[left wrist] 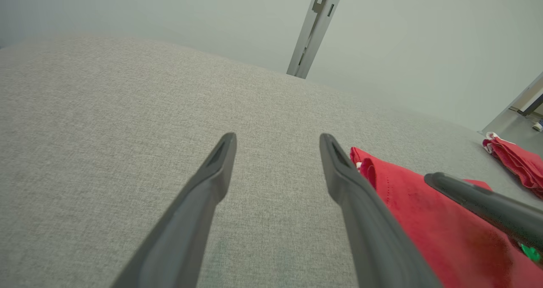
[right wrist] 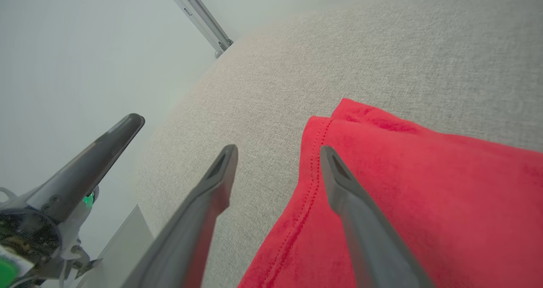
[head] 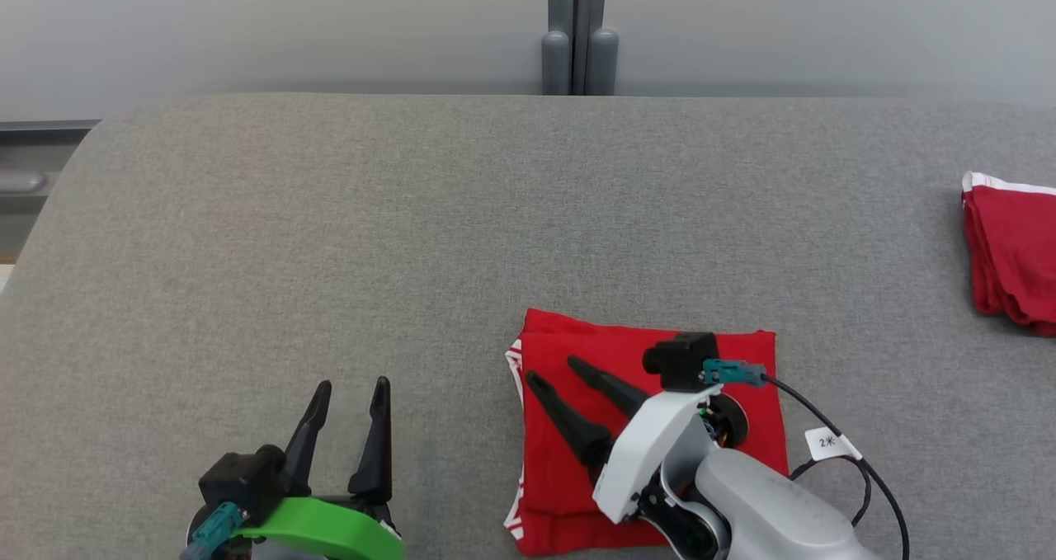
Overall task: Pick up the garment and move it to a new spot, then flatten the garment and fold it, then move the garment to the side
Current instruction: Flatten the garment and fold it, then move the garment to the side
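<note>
Since garment [head: 549, 477] is lying folded, spread right claw [head: 553, 369] is hovering over it, likely for side-move, spread left claw [head: 352, 383] beside.

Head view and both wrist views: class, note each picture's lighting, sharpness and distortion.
Head view: soft even light, no glare, red garment sharp. Left wrist view: table edge bows, left gripper blurs near the lens. Right wrist view: same bowing, stitching crisp, lower fingers blurred.

The folded red garment [head: 554, 486] lies on the grey table [head: 330, 214]. Over it the right gripper [head: 553, 369] spreads its fingers, perhaps touching the cloth. To its left is the left gripper [head: 352, 384], fingers apart. Well to its right lies a second red bundle [head: 1011, 255].
</note>
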Tool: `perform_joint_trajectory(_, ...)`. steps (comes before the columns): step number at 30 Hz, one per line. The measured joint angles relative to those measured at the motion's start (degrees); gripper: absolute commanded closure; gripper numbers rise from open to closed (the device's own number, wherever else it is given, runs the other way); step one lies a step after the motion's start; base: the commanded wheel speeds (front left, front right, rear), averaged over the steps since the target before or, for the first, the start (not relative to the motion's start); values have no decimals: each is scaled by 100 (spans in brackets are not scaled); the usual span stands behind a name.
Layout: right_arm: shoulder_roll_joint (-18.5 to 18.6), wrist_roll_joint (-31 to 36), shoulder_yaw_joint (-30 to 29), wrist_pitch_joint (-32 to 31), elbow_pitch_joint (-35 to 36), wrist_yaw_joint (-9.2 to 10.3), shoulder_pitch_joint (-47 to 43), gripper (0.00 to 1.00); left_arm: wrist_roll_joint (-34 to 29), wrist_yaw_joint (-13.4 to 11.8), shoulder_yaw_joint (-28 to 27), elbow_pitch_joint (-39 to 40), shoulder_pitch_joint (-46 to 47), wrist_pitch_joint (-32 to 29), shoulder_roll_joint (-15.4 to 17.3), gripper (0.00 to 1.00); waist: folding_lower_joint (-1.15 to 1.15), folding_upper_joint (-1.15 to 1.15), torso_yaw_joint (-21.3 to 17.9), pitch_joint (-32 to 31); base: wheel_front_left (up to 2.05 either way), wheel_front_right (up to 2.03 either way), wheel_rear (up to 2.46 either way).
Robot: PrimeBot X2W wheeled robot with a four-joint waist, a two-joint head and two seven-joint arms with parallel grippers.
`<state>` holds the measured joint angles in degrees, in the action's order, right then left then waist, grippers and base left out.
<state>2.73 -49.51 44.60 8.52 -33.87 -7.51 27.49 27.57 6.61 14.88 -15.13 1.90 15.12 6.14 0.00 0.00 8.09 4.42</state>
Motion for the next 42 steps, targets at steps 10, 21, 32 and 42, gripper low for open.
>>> perform_joint_trajectory(10,4,1193,-818,599,-687,0,456,0,-276,40,67,29,144,0,-156,0,0,0,-236,-73,0,0,0)
perform_joint_trajectory(21,7,3059,-3184,648,298,0,-510,0,-466,-4,-229,53,81,0,-230,0,0,0,-557,-432,0,0,0)
perform_joint_trajectory(32,8,3684,-4281,648,1726,0,-2067,0,-656,-8,-734,203,-373,0,-287,0,0,0,-790,-583,0,0,0)
perform_joint_trajectory(42,8,3852,-4389,648,1939,0,-2498,0,-727,-5,-913,234,-633,0,-314,0,0,0,-854,-587,0,0,0)
